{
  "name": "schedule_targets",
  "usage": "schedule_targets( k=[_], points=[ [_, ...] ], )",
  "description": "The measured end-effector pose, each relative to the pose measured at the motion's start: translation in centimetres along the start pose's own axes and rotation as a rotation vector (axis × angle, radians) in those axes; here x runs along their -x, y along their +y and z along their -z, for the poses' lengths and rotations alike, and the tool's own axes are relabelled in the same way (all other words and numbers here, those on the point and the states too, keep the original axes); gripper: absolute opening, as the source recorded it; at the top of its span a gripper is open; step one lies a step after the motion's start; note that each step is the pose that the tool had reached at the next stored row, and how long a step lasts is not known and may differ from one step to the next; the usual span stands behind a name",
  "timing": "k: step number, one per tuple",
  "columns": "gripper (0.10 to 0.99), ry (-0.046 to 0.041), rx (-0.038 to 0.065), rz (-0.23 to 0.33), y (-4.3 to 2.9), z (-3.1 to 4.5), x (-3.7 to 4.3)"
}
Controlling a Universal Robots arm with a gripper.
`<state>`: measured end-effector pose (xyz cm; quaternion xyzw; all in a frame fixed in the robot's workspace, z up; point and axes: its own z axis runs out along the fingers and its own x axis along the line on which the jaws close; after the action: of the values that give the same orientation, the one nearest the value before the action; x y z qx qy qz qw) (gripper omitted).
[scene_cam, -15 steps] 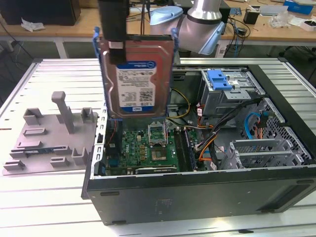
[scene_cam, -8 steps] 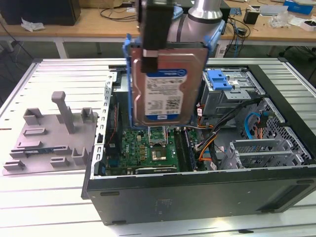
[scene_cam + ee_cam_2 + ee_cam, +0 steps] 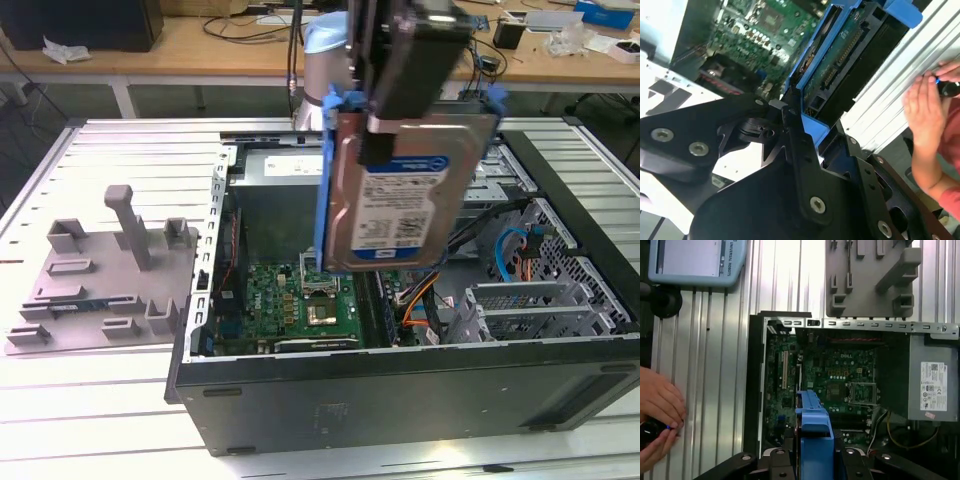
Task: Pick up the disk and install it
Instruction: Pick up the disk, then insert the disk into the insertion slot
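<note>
gripper (image 3: 400, 105) holding the top end of the disk (image 3: 395, 215), disk hanging upright in the air over the open computer case (image 3: 400, 400), above the motherboard (image 3: 315, 300), grey fixture (image 3: 110, 270) lying on the table (image 3: 100, 410) at the exterior view's left, person's hand (image 3: 657, 410) gripping a small dark object beside the case

A silver ribbed aluminium table (image 3: 90, 420) carries an open black metal computer case (image 3: 400, 400). A grey moulded plastic fixture (image 3: 100, 285) lies just beside it, on the exterior view's left. In the first wrist view, a pale blue-grey handheld control tablet (image 3: 695, 262) also lies on the table.
</note>
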<state>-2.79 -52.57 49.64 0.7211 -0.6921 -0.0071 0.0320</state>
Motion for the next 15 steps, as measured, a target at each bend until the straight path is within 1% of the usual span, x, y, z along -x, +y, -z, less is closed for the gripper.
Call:
schedule_targets(
  k=[1, 2, 15],
  points=[
    [0.369, 0.0000, 0.000, 0.000, -0.65, 0.02, -0.27],
    [0.369, -0.0001, 0.000, 0.000, -0.96, 0.04, -0.35],
    [0.369, -0.0001, 0.000, 0.000, -1.15, 0.05, -0.36]
  ],
)
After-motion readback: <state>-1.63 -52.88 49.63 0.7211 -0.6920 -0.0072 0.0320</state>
